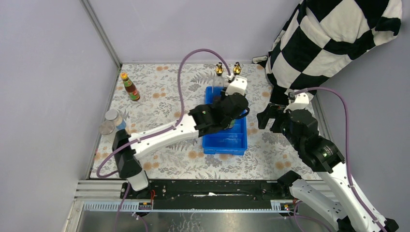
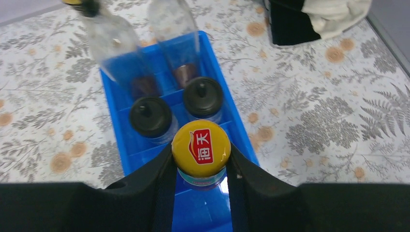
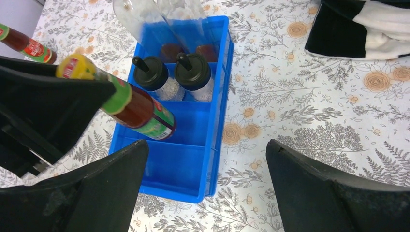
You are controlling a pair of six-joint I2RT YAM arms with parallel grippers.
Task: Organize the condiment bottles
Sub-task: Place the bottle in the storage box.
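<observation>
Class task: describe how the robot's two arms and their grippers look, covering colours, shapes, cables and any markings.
The left arm and right arm both have white, tube-like links joined by bulky black joint housings. A purple cable arcs loosely along each arm. The left gripper and right gripper each have two matte black, wedge-shaped fingers. No lettering is readable on them.

Blue plastic tray (image 1: 226, 145), split by cross dividers into compartments, set lengthwise near the middle of a table (image 1: 159, 92) covered in a pale cloth printed with grey ferns and orange flowers. Off to the tray's right, and apart from it — a large black-and-white checkered fabric (image 1: 333, 34), draped down from the upper right corner onto the table's far right edge. Plain grey walls (image 1: 48, 72) at left and back, meeting at a metal corner post (image 1: 101, 31). Black rail (image 1: 203, 187) along the near edge.
</observation>
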